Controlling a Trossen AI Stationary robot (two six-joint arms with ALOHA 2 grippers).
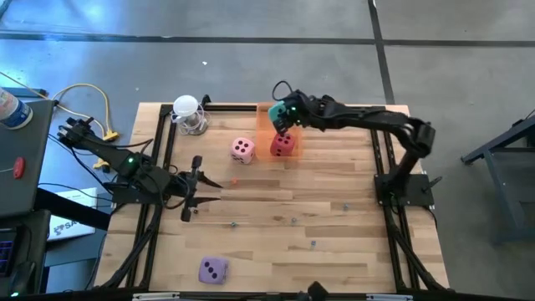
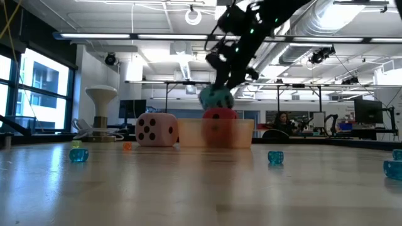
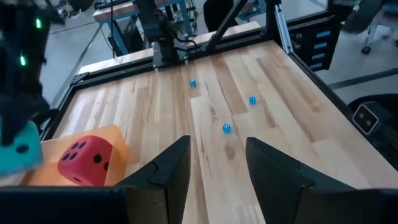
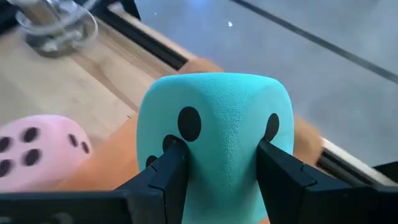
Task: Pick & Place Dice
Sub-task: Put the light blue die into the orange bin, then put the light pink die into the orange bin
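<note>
Four dice: my right gripper [image 4: 217, 171] clenches the teal die [image 4: 217, 134] above the orange bin [image 1: 269, 117], which holds the red die [image 1: 283, 145]; pink die [image 1: 242, 150] just beside it, purple die [image 1: 212, 269] well apart. My left gripper [image 3: 217, 165] hangs released, empty.

— What's lying on the wooden table [image 1: 334, 209]?
— An orange tray [image 1: 269, 117] at the far edge. Beside it the pink die [image 1: 242, 150]; well apart, at the near edge, the purple die [image 1: 212, 269]. Tiny blue beads [image 2: 275, 157] lie scattered between.
</note>
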